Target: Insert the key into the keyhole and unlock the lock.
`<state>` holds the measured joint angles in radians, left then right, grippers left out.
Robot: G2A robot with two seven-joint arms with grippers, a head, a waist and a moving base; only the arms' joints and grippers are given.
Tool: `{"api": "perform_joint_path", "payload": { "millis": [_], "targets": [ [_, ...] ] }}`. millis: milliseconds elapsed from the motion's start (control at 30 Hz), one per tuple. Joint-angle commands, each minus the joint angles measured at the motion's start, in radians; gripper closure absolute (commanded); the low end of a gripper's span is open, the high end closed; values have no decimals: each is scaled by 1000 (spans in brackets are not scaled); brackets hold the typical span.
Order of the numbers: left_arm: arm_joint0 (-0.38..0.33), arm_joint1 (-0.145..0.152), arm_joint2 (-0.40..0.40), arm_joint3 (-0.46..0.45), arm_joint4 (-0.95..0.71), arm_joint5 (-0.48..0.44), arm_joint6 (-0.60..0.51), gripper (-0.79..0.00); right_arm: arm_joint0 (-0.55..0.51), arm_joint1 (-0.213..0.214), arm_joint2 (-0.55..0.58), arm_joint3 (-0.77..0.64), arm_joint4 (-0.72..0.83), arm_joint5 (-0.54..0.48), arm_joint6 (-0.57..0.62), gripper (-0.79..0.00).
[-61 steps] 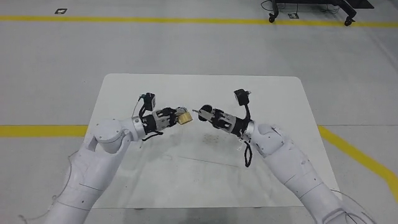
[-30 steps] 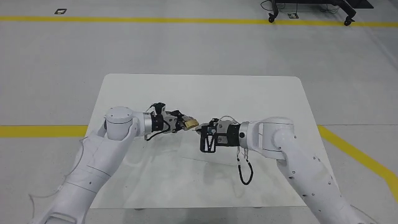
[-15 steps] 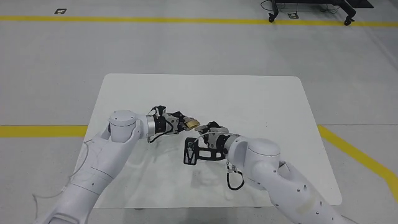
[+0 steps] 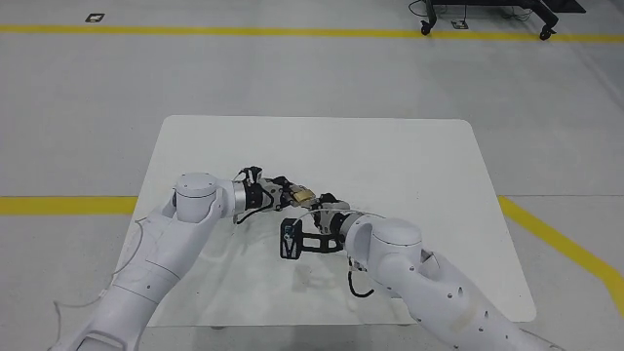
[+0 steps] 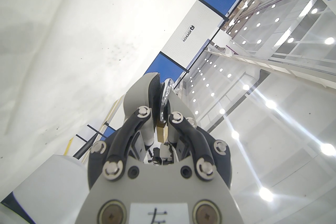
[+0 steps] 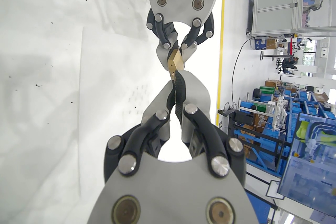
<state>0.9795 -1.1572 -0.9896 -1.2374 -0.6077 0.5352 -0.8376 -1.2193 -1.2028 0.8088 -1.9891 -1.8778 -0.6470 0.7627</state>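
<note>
White tabletop (image 4: 419,156) is being spanned by both bent arms, hands meeting tip to tip. The lock (image 6: 176,64) is being clamped by the left hand (image 6: 175,55). The right hand (image 6: 176,79) is being pressed, pinched together, against its free end, key hidden.

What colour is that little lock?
The lock is brass-gold, clearest in the right wrist view.

Grey floor (image 4: 292,68) with yellow lines (image 4: 244,30), white table (image 4: 419,156), blue racks (image 6: 258,156) beyond.

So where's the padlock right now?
In the top view the padlock is clamped in the left gripper over the white table, near its middle. Its free end meets the tip of the right gripper.
</note>
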Motion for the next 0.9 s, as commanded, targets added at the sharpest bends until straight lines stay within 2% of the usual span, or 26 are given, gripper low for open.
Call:
{"api": "perform_joint_path", "payload": {
  "millis": [0,333,500,867],
  "targets": [
    [0,-1,2,-1,-1,1,-2,0,6,-3,-7,11,2,0,2,0],
    [-3,-4,8,12,-22,19,-10,0,15,-16,-27,13,-46,25,57,0],
    [-7,-6,9,25,-46,31,-18,0,6,-19,-35,1,-87,46,47,0],
    [-6,-6,5,28,-69,30,-39,0,-4,-24,-32,-3,-118,20,20,0]
  ]
}}
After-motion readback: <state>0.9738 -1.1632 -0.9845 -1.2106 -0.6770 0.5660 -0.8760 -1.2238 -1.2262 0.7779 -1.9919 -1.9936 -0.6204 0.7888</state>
